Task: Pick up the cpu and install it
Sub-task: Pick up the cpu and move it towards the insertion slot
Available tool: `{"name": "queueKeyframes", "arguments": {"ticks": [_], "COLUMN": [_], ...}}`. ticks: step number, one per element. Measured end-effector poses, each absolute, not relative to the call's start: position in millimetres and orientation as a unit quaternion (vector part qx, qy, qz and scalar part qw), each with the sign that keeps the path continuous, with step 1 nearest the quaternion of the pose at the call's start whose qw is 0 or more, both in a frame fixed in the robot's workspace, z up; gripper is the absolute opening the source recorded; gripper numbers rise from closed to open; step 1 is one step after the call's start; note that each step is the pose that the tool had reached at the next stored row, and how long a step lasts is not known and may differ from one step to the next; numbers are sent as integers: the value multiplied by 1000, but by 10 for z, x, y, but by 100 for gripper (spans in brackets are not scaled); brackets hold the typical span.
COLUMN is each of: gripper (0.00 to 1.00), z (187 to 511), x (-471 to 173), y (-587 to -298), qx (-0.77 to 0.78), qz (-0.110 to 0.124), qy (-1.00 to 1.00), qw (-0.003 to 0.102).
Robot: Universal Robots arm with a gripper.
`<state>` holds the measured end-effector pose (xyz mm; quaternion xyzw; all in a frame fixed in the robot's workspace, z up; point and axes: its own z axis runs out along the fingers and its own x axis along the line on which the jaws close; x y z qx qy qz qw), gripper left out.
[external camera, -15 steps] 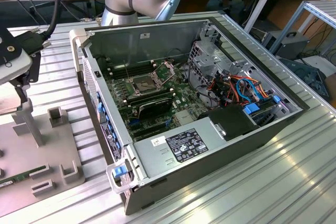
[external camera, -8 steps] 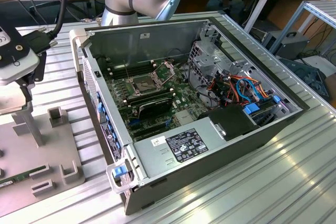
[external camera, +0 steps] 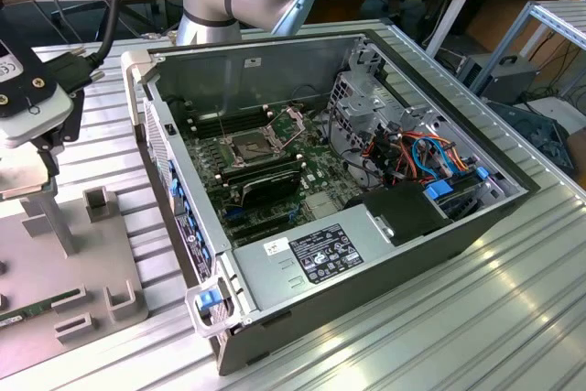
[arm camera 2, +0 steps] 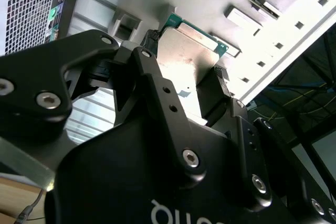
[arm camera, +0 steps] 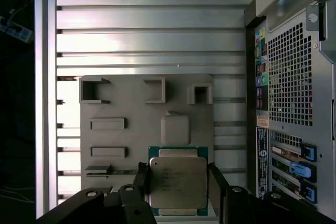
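**cpu** [arm camera: 177, 182]. Thin, near-square chip with a dull metal lid on a green board.
- Location: between the gripper's fingers, still resting on top of the plate's tall post.
- Attitude: lies flat, lid facing away from the plate and board side toward it.
- Long axis: barely marked. The slightly longer sides seem to run along the fingers, so the grip spans the shorter width.

**Gripper.** The jaws pinch the cpu by two opposite edges, with lid and underside untouched. Judged reason: an edge hold spares the contact face and keeps the chip level.

**Plate.** Grey fixture with raised blocks and slots. Judged purpose: nests that keep parts in a known pose for pickup.

**Bench** [arm camera: 147, 40]. Ribbed aluminium; it carries the plate and the case.

**Case** [arm camera: 294, 77]. Open computer case just beside the plate, laid on its side with the open face up. This presumably lets the board be reached from above.

**Socket** [external camera: 249, 146]. Inside the case, well apart from the plate. Its hinged frame stands raised and the seat looks bare, so the install is judged not yet done.
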<state>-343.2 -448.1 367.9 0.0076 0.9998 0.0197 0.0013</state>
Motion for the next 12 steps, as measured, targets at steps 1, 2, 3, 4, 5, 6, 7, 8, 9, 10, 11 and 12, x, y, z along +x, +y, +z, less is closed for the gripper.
{"name": "queueKeyframes", "arguments": {"ticks": [1,2,3,4,5,6,7,8,9,10,11,12], "gripper": [55,55,55,55,55,55,55,55,55,55,55,55], "z": [3679,3679,3679,3679,3679,3679,3679,3679,3679,3679,3679,3679], "x": [-3430,-3425,-3420,-3418,-3417,-3415,-3412,-3411,-3409,-3408,-3408,-3408], "y": [-4481,-4480,-4480,-4480,-4480,-4480,-4480,-4480,-4481,-4480,-4480,-4480], "qx": [8,8,8,8,8,8,8,8,8,8,8,8], "qz": [20,20,20,20,20,20,20,20,20,20,20,20], "qy": [1000,1000,1000,1000,1000,1000,1000,1000,1000,1000,1000,1000], "qw": [1,1,1,1,1,1,1,1,1,1,1,1]}}
